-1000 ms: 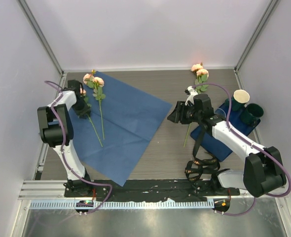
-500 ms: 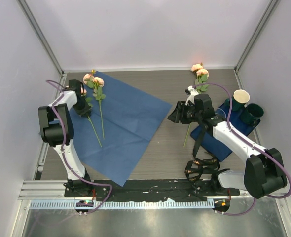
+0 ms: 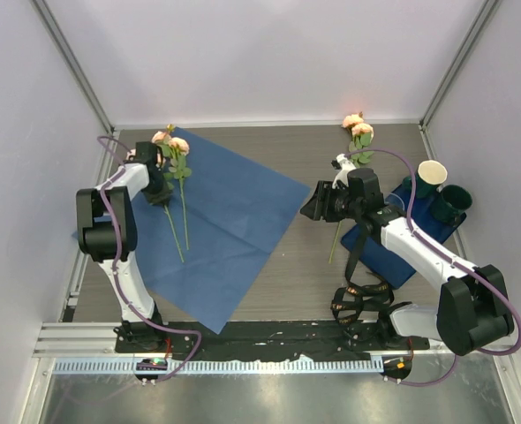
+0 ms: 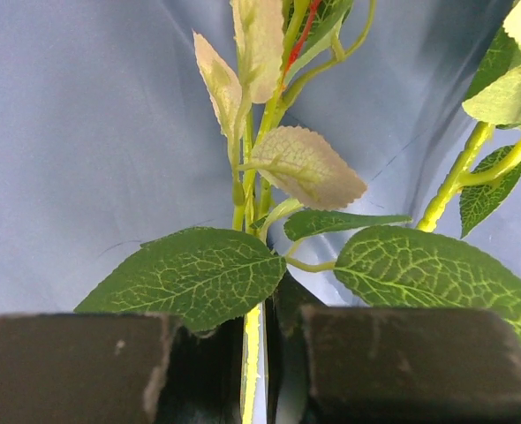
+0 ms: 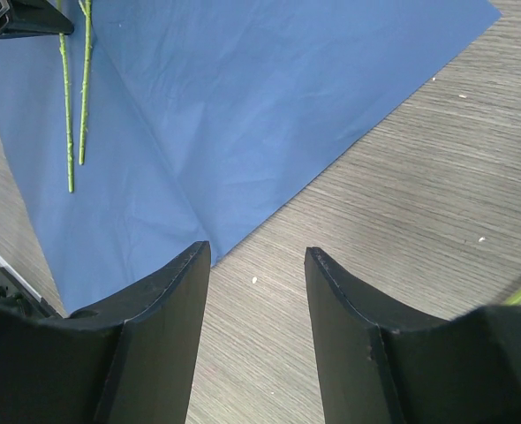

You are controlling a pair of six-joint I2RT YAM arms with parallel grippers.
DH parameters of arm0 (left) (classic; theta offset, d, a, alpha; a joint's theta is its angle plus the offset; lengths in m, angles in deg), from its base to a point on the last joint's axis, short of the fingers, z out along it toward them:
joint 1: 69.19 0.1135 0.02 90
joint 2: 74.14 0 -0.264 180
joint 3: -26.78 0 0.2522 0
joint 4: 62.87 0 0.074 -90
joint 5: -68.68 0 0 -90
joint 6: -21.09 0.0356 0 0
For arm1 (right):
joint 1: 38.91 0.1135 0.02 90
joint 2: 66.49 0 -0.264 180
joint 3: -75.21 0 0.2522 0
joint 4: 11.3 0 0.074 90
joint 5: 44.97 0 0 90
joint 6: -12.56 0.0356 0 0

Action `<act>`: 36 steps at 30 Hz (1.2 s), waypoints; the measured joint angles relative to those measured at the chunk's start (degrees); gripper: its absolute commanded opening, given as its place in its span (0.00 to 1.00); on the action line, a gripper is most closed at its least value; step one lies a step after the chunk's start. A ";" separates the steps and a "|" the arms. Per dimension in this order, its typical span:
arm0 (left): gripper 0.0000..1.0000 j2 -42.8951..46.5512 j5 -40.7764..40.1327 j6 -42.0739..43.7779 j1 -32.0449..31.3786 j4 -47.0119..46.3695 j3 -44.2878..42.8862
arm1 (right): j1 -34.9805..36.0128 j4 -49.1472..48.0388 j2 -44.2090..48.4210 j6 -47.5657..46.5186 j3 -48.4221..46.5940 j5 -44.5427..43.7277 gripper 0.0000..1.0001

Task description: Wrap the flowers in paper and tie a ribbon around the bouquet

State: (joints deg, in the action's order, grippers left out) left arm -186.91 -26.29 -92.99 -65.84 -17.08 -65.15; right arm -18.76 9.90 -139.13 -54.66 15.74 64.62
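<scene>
The paper (image 3: 234, 221) lies spread out, blue, on the left half of the table. Two of the flowers (image 3: 174, 144) lie on its left part, stems (image 3: 184, 216) pointing toward the front. My left gripper (image 3: 157, 188) is shut on one green stem (image 4: 251, 353) just below the leaves (image 4: 190, 276). More flowers (image 3: 358, 129) lie at the back right, off the paper. My right gripper (image 3: 312, 205) hovers open over bare table by the paper's right corner (image 5: 243, 106), nothing between its fingers (image 5: 163, 309). The black ribbon (image 3: 359, 299) lies bunched near the right arm's base.
A dark navy mat (image 3: 393, 258) lies under the right arm. A cream cup (image 3: 431, 172) and a dark green cup (image 3: 456, 200) stand at the right wall. Grey walls with metal frame posts close in the table on three sides.
My left gripper has shifted right and toward the back, up to the leaves, and its jaws have narrowed onto the stem. The right arm has not moved.
</scene>
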 measured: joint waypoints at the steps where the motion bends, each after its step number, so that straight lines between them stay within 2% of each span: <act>1: 0.03 0.00 0.02 0.39 -0.20 -0.15 0.02 | 0.00 0.00 0.02 -0.02 0.02 0.00 0.54; 13: 0.00 0.35 1.16 0.00 -1.16 -0.04 -0.57 | 0.00 0.37 0.04 -0.15 0.72 -0.26 0.54; 21: 0.00 3.98 1.36 -1.20 -1.81 -0.17 0.13 | 0.00 0.35 0.04 -0.11 0.72 -0.22 0.54; 30: 0.00 0.83 2.73 -0.87 -2.49 -0.07 -0.48 | 0.00 0.35 0.04 -0.07 0.72 -0.22 0.54; 33: 0.05 -0.35 3.08 -0.72 -2.60 -0.04 -0.74 | 0.00 0.35 0.04 -0.04 0.72 -0.26 0.54; 36: 0.21 -0.66 3.06 -0.59 -2.60 0.33 -1.33 | 0.00 0.48 -0.02 0.22 0.72 -1.86 0.54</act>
State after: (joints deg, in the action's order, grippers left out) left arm -187.57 -23.23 -93.58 -68.44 -16.75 -66.49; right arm -18.76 10.38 -139.16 -54.44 16.46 62.76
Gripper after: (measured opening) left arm 0.115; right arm 0.535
